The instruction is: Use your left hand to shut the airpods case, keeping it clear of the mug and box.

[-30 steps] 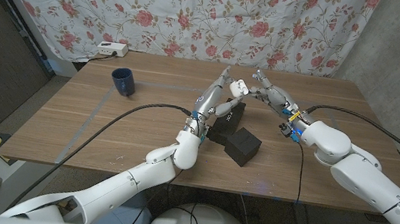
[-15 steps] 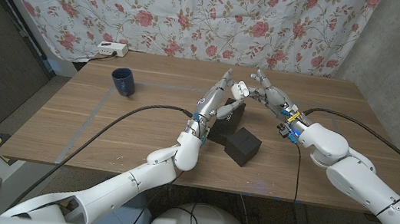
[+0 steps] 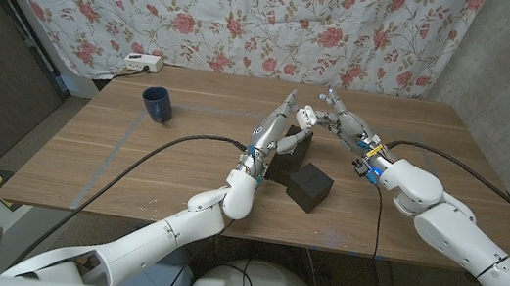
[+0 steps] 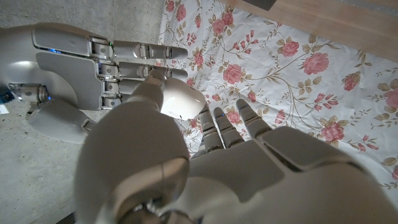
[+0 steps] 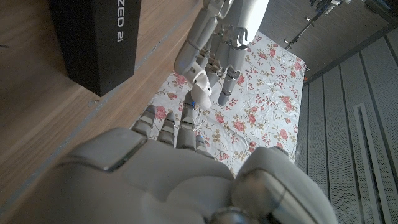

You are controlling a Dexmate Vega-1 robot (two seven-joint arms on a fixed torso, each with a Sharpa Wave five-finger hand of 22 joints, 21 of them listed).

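Observation:
The small white airpods case (image 3: 305, 116) hangs above the table between my two hands. My right hand (image 3: 340, 121) touches it with its fingertips. My left hand (image 3: 275, 129) stands beside it with fingers straight and raised, thumb against the case. In the left wrist view the case (image 4: 181, 99) is a smooth white lump between my left thumb and the right hand (image 4: 87, 68); I cannot tell how its lid stands. The right wrist view has the case (image 5: 203, 84) at the tip of the left hand (image 5: 221, 31). The dark blue mug (image 3: 157, 102) stands far off at the left.
A flat black box (image 3: 291, 155) lies under the left hand, and a black cube (image 3: 310, 186) sits in front of it. The flat box (image 5: 93, 37) also lies in the right wrist view. A white power strip (image 3: 140, 62) rests at the table's back left.
The right hand has turned slightly. The left hand's fingers have stayed open.

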